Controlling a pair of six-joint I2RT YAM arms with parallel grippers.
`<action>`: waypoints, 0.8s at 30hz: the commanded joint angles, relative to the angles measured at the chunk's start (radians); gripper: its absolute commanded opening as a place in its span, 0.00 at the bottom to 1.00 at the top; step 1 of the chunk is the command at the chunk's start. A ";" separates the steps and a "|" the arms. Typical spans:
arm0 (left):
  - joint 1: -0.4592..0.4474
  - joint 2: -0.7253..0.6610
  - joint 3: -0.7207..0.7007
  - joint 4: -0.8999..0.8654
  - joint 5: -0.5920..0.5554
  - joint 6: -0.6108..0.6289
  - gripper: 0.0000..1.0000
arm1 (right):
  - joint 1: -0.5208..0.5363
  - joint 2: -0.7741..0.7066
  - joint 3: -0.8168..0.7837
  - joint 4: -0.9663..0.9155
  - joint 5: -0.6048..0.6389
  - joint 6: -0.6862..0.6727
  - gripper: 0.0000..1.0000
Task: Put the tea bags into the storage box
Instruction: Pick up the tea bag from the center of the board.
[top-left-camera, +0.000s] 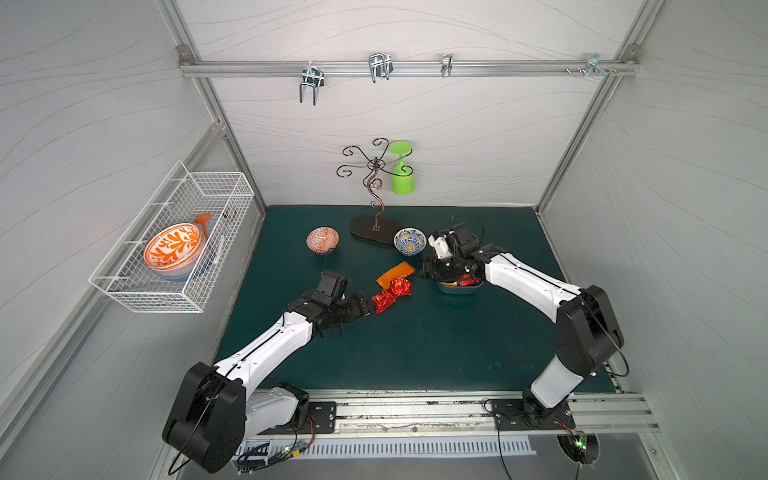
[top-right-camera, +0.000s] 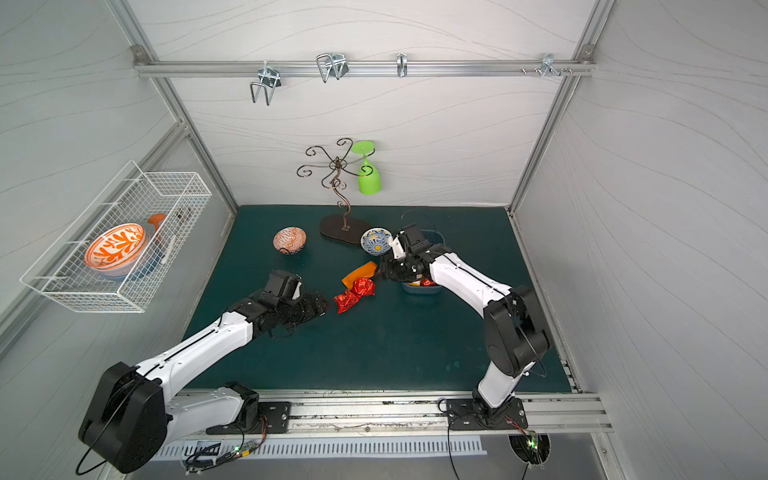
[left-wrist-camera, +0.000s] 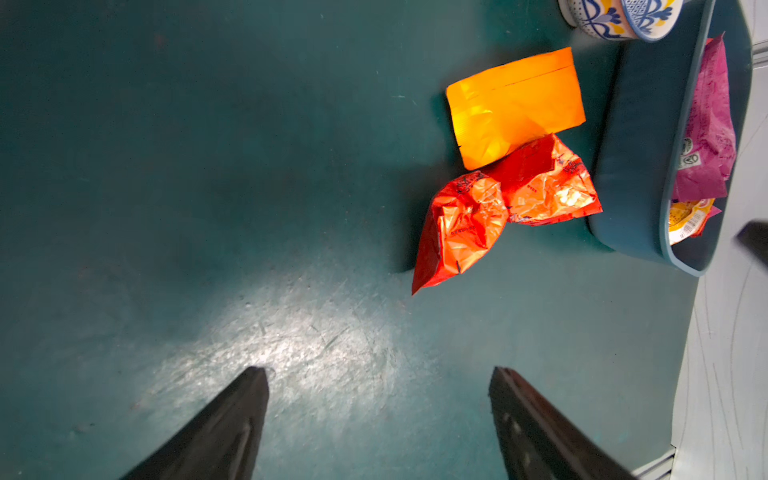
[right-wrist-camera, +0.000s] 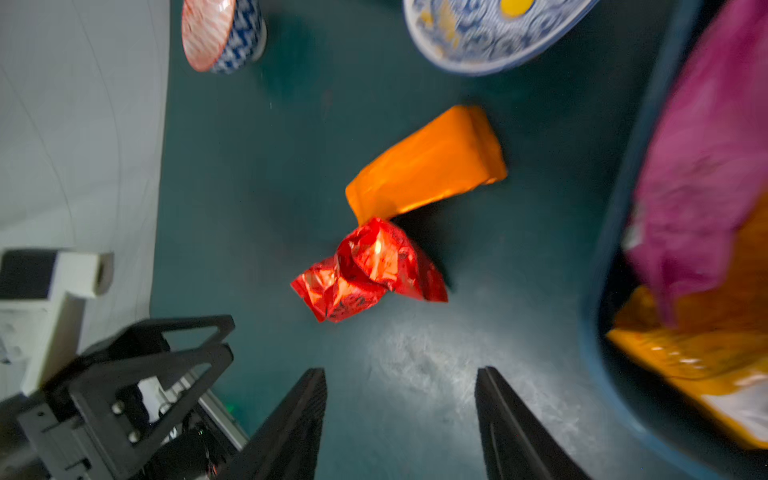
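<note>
Two tea bags lie together on the green mat: an orange one (top-left-camera: 395, 272) (left-wrist-camera: 515, 106) (right-wrist-camera: 428, 166) and a crumpled red one (top-left-camera: 390, 294) (left-wrist-camera: 457, 228) (right-wrist-camera: 370, 270). The blue storage box (top-left-camera: 459, 288) (left-wrist-camera: 636, 145) sits just right of them, mostly hidden under my right arm in both top views; it holds a magenta bag (left-wrist-camera: 706, 124) (right-wrist-camera: 706, 166) and a yellow one (left-wrist-camera: 685, 220). My left gripper (top-left-camera: 368, 305) (left-wrist-camera: 378, 370) is open and empty, close to the left of the red bag. The right gripper (top-left-camera: 428, 270) (right-wrist-camera: 401, 370) is open and empty at the box's left end.
A blue-and-yellow bowl (top-left-camera: 410, 241) stands left of the box, a red patterned bowl (top-left-camera: 322, 240) further left. A metal cup stand (top-left-camera: 374, 228) with a hanging green glass (top-left-camera: 402, 174) is at the back. A wire basket (top-left-camera: 174, 245) hangs on the left wall.
</note>
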 joint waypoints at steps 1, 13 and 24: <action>-0.004 -0.017 0.005 0.009 -0.016 -0.008 0.88 | 0.058 0.072 0.005 0.006 0.042 0.003 0.61; -0.004 -0.046 -0.007 -0.006 -0.031 -0.010 0.88 | 0.078 0.253 0.124 0.021 0.151 -0.041 0.61; -0.004 -0.031 -0.008 0.006 -0.024 -0.008 0.88 | 0.069 0.326 0.229 -0.024 0.177 -0.096 0.29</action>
